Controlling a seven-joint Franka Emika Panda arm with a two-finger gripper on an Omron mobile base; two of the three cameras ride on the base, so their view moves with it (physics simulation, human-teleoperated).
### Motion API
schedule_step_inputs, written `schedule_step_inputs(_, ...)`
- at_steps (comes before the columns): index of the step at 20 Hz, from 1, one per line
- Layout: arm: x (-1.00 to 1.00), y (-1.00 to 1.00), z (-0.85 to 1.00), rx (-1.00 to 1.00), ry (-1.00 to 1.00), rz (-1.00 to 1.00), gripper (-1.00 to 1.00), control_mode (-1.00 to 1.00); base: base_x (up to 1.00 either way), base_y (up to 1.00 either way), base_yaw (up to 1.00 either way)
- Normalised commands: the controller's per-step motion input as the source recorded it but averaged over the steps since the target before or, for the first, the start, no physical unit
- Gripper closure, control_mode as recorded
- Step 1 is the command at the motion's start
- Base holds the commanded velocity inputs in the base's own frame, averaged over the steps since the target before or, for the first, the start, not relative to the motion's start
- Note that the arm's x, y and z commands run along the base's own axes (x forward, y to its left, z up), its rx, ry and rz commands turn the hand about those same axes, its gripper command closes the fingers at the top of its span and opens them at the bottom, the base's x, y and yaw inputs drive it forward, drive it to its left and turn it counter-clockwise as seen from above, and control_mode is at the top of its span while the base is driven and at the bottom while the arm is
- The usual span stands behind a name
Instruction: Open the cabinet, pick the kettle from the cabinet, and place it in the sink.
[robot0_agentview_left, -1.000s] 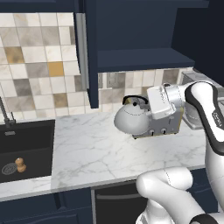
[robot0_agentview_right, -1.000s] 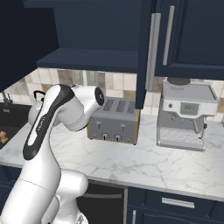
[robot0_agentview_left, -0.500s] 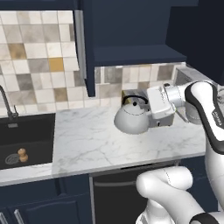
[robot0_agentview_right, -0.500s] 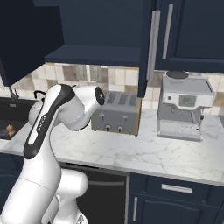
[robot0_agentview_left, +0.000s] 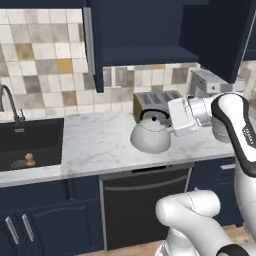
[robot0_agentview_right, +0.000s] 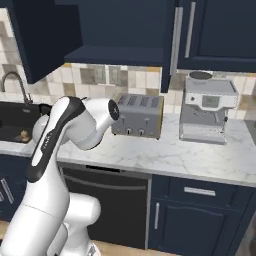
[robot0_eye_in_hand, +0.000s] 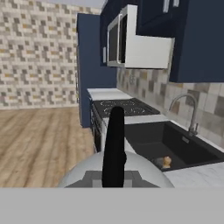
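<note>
I see the sink at left frame holding a small brown object; the gripper clamps the kettle over the table, with bare marble between.

Kettle before toaster, right of sink.

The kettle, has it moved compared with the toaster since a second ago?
Yes. In the left base view the kettle, held by the tool, has drawn back away from the toaster.

Bare marble counter lies open toward the sink; the toaster blocks behind.
</note>
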Motion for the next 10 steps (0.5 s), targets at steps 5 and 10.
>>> schedule_step_inputs(5,0.0,0.0,0.0,0.0,0.0,0.0,1.0,1.0,-0.47,0.44,-0.01)
schedule_step_inputs(10,0.0,0.0,0.0,0.0,0.0,0.0,1.0,1.0,-0.38,0.6,0.0)
